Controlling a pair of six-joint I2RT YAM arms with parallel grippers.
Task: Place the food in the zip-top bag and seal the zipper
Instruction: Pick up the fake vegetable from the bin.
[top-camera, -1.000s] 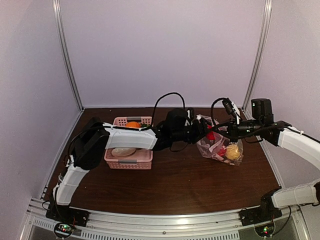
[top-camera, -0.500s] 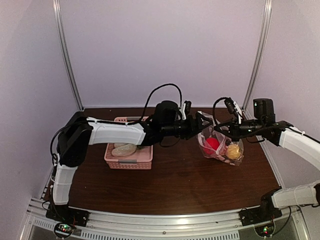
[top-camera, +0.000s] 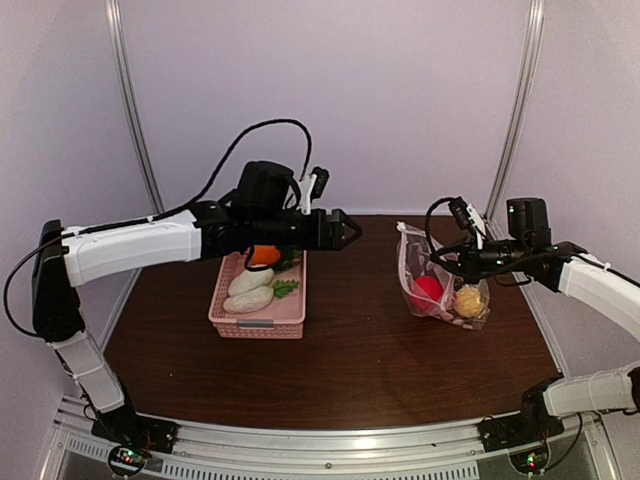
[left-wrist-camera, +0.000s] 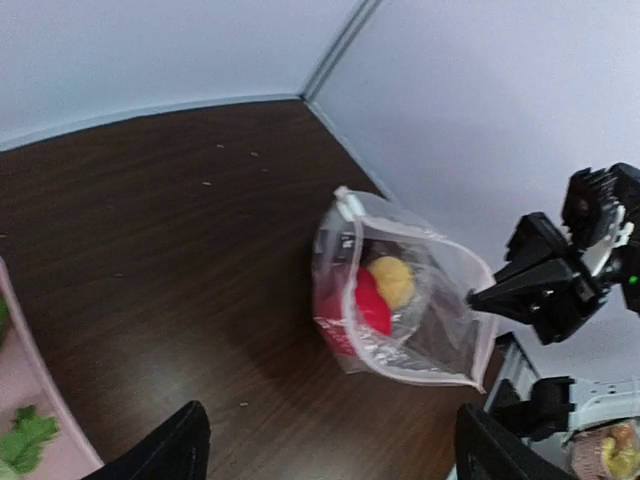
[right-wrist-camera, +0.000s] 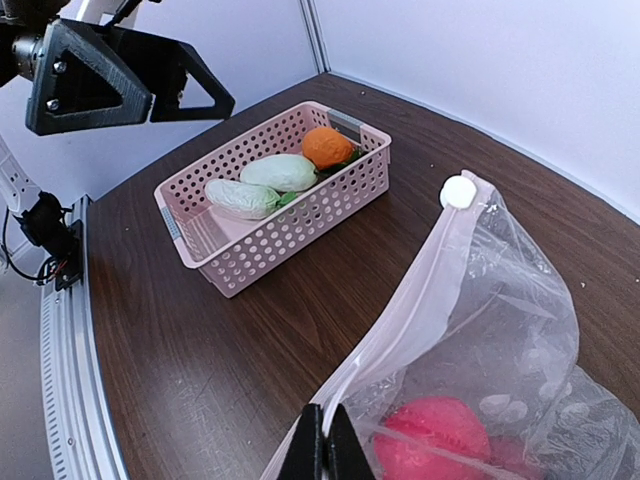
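Note:
The zip-top bag (top-camera: 441, 283) stands at the right of the table, mouth open toward the left, with a red piece (top-camera: 428, 290) and a yellow piece (top-camera: 466, 300) inside. My right gripper (top-camera: 441, 262) is shut on the bag's mouth edge at the zipper (right-wrist-camera: 400, 330), holding it up. My left gripper (top-camera: 345, 231) is open and empty, raised in the air beside the pink basket (top-camera: 258, 318). The basket holds an orange piece (top-camera: 263, 255) and two whitish pieces (top-camera: 250, 281) with a green leaf (top-camera: 285, 288). The left wrist view shows the bag (left-wrist-camera: 400, 300) ahead.
A white slider tab (right-wrist-camera: 460, 190) sits at the far end of the zipper. The basket (right-wrist-camera: 300, 225) lies left of the bag with bare brown table (top-camera: 360, 340) between them. The enclosure's walls and corner posts stand close behind.
My left gripper has drawn back from the bag's mouth, leftward and upward, to beside the basket. A red piece now lies in the bag. The right gripper has kept its hold.

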